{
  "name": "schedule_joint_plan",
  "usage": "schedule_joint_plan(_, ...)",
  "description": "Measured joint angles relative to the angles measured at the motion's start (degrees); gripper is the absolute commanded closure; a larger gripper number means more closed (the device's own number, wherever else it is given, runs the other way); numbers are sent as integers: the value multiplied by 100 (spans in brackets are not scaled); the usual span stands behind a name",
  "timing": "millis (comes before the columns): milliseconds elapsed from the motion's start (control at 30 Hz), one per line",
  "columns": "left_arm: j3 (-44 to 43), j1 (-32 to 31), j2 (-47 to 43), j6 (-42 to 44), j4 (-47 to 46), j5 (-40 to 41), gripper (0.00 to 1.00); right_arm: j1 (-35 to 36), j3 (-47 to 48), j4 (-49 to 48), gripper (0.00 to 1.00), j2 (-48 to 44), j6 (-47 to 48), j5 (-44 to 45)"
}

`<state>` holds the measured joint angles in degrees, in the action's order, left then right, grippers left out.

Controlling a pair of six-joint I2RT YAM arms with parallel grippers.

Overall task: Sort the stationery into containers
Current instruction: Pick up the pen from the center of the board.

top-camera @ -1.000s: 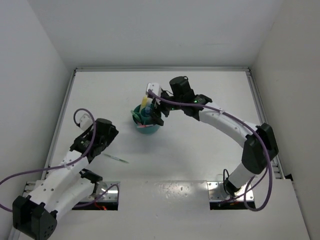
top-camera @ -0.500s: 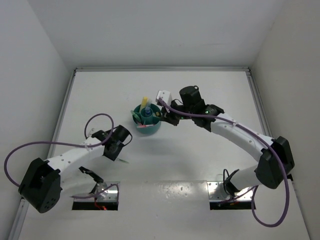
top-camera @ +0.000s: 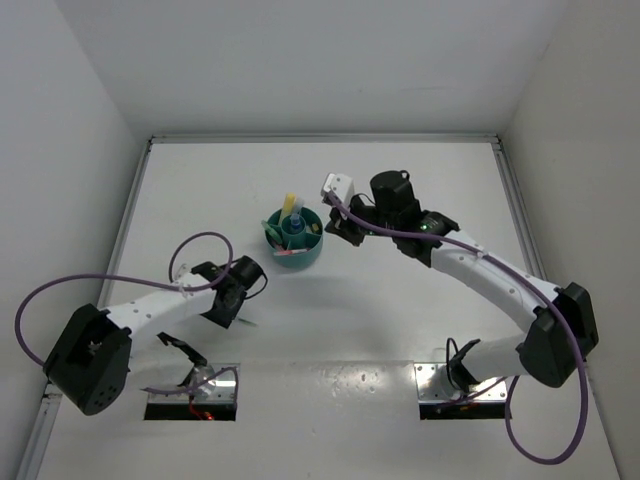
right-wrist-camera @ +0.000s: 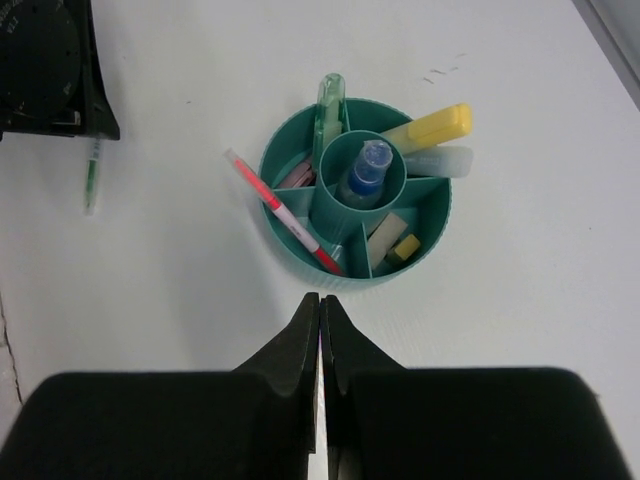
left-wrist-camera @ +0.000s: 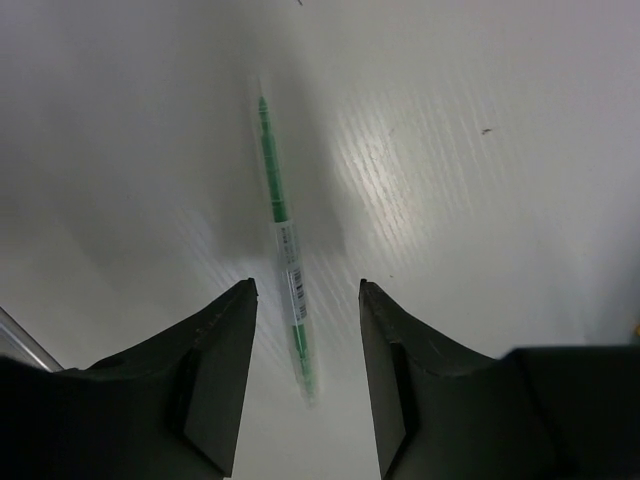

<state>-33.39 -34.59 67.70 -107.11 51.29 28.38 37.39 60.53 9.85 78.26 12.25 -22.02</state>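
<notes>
**Container.** One round teal tub (right-wrist-camera: 350, 278) with inner dividers, standing on the white worktop (top-camera: 200, 200).
- Centre cup: clear blue-capped bottle (right-wrist-camera: 365, 170), upright.
- Far compartment: mint-green stick (right-wrist-camera: 329, 105), standing on end and rising above the rim.
- Far-right compartment: yellow stick (right-wrist-camera: 432, 125) and light-blue stick (right-wrist-camera: 445, 160), side by side, both leaning out over the rim.
- Near-right compartment: tan block (right-wrist-camera: 385, 238) and a smaller yellow block (right-wrist-camera: 404, 247), touching.
- Left side: red pen (right-wrist-camera: 280, 212) propped at a slant, its upper end out past the rim. A pinkish item (right-wrist-camera: 296, 177) sits beside it, too hidden to identify.

**Loose item.** Thin green pen (left-wrist-camera: 285, 250), flat on the worktop and well apart from the tub, on its left in the top view.

**Left gripper** (left-wrist-camera: 305, 287). Fingers (left-wrist-camera: 220, 370) are about half spread and hold nothing. They straddle the green pen's near end, with a gap showing on each side of it.

**Right gripper** (right-wrist-camera: 320, 300). Fingers are pressed together and empty. They hang above bare worktop just beside the tub, pointing towards its wall.
</notes>
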Motion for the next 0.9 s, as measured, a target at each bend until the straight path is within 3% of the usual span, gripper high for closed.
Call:
schedule_joint_plan(400, 286, 240, 387, 190, -417, -4, 55, -57, -94, -74, 100, -55, -70, 61)
schedule_joint_plan(667, 107, 363, 717, 470, -420, 22, 70, -127, -127, -83, 100, -221, -92, 61)
schedule_joint_plan(900, 122, 356, 553, 651, -527, -9, 92, -149, -168, -122, 100, -275, -96, 59)
